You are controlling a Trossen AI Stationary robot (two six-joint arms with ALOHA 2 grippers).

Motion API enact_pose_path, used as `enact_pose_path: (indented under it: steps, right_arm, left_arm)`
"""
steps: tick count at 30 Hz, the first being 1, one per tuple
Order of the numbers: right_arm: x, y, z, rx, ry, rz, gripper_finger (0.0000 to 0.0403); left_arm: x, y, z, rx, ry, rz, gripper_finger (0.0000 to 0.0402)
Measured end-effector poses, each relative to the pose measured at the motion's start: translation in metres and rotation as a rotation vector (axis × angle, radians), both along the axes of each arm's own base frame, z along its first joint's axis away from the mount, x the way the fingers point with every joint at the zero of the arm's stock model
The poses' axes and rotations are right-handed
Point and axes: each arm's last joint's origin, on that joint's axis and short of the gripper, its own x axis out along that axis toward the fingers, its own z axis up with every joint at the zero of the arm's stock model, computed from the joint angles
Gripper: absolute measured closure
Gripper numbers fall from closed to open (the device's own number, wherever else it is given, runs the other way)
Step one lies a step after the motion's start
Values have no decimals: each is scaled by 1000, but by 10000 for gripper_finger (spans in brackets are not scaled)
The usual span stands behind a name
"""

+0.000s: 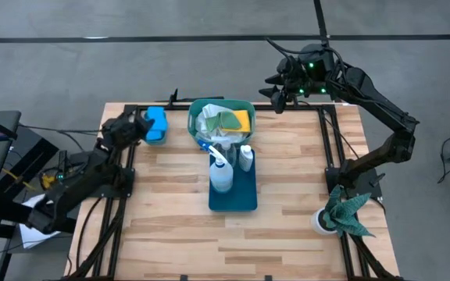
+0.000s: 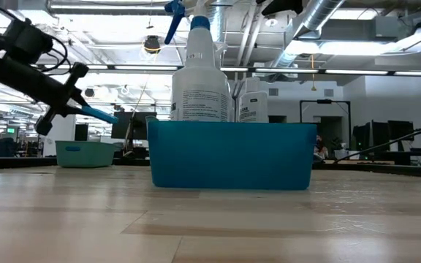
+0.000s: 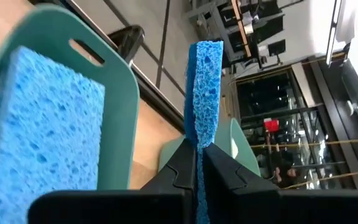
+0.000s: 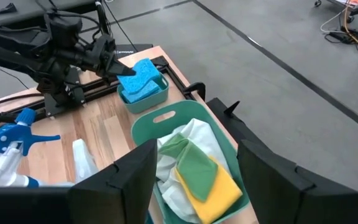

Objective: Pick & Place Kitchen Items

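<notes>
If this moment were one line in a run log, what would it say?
left claw: shut on blue sponge, over small bin | right claw: open, empty, past table's far edge | cloths: in green basket

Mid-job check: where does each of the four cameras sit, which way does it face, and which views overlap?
High: overhead, straight down on the table; both arms.
Low: table height, level at the blue bin; left arm.
Left wrist: past left end effector, shut on a blue sponge.
Right wrist: past open right end effector, onto the green bin of cloths.
Shared: right wrist and high both show the held sponge.
</notes>
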Motion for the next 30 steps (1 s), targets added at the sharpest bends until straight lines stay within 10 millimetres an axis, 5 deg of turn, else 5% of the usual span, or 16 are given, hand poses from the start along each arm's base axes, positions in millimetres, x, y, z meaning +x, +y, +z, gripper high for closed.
enact_pose_path:
  steps: [16,30]
  right_arm:
    - [2,-1,-1,24,-14,-16,188]
    - [5,-3,-3,39,-14,-27,188]
  left_arm:
    - [-41,7,-9,-67,0,-47,400]
    - [-44,7,-21,-144,61,-81,399]
